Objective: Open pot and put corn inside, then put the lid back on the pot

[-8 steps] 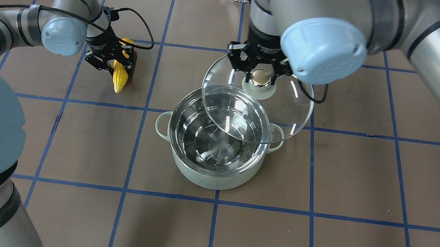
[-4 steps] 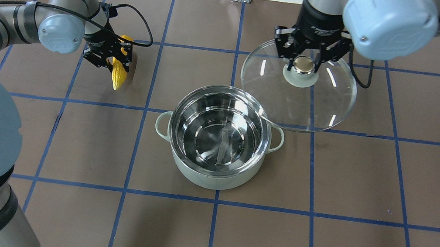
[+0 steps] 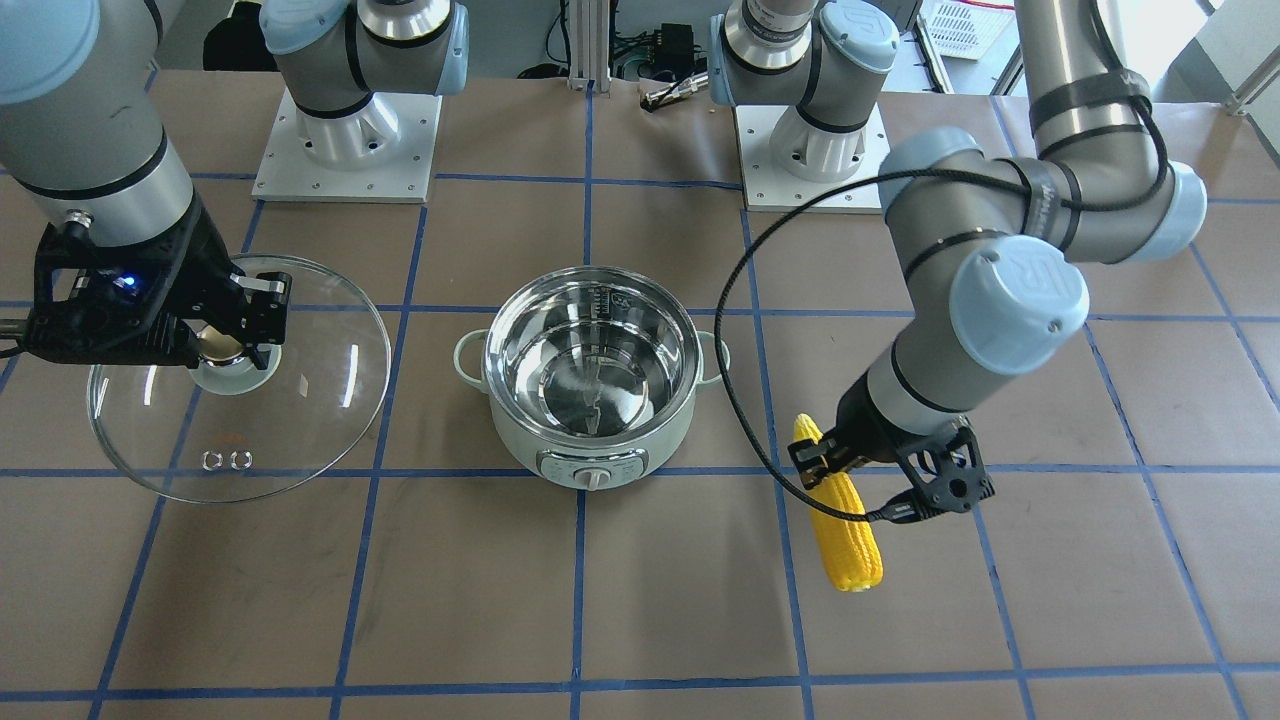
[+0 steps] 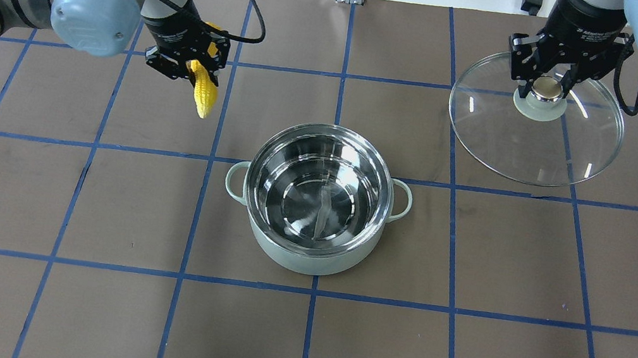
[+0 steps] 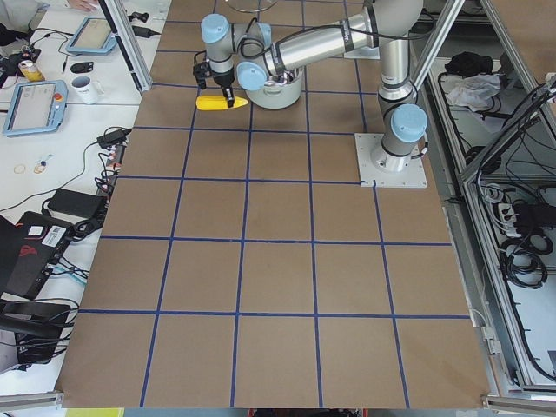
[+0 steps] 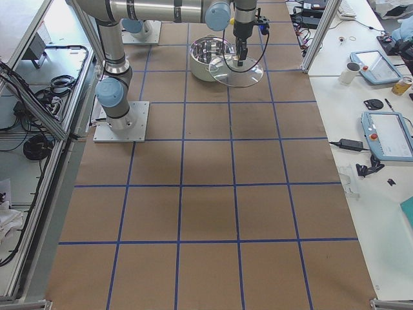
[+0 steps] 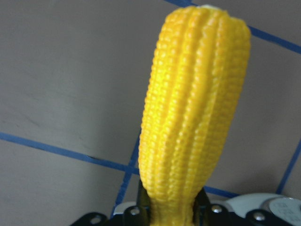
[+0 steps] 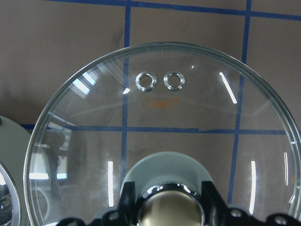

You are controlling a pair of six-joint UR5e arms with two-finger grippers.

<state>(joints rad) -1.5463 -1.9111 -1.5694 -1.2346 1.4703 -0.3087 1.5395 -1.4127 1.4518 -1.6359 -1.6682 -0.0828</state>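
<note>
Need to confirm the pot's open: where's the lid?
Overhead view: the lid is off, right of the pot and farther back, gripped by the right tool.

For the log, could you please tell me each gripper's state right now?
Left gripper: closed, holding the corn.
Right gripper: closed, holding the lid.

The pot (image 4: 293, 259) stood upright and open on the counter (image 4: 98, 201), pale mint-green outside and shiny steel inside, empty, with 2 loop handles and a front knob (image 3: 596, 479). The corn (image 4: 203, 93), bright yellow and bumpy, was pinched near its narrower end in the left gripper's (image 4: 189, 66) jaws, well left of the pot. The lid (image 4: 529, 142), a clear glass dome with 2 vent rings (image 8: 146, 80), hung by its gold-capped handle (image 4: 542, 89) from the right gripper (image 4: 543, 86), well right of the pot.
</note>
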